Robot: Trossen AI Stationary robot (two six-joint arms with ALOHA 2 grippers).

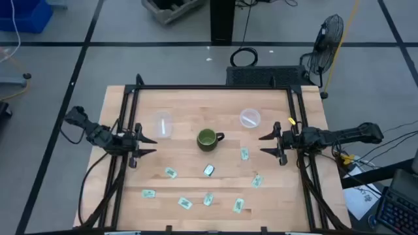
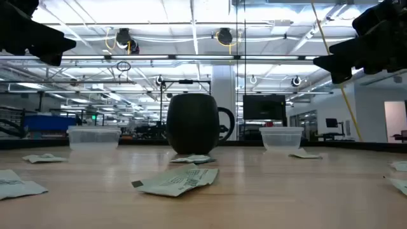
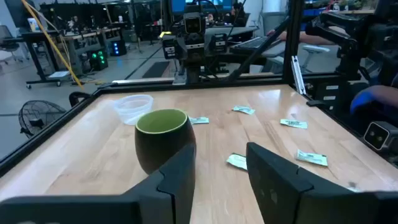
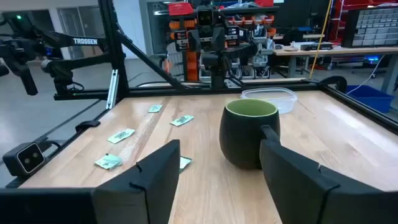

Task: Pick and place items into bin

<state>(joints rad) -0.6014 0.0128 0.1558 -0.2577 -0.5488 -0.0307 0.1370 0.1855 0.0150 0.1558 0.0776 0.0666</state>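
Observation:
Several small flat packets, pale green and white, lie scattered on the near half of the wooden table, among them one (image 1: 243, 154) by the right gripper and one (image 1: 171, 173) nearer the left. A darker packet (image 1: 209, 170) lies just in front of the green mug (image 1: 208, 138). Two clear plastic bins (image 1: 162, 125) (image 1: 250, 118) stand on either side of the mug, farther back. My left gripper (image 1: 150, 146) hangs open at the table's left edge, and my right gripper (image 1: 263, 145) hangs open at the right edge. Both point inward toward the mug and hold nothing.
The green mug (image 3: 163, 140) stands upright at the table's middle, its handle toward the right. A dark metal frame (image 1: 215, 87) runs along the far and side edges. In the low view one packet (image 2: 178, 181) lies close in front. Bare wood lies between the packets and the grippers.

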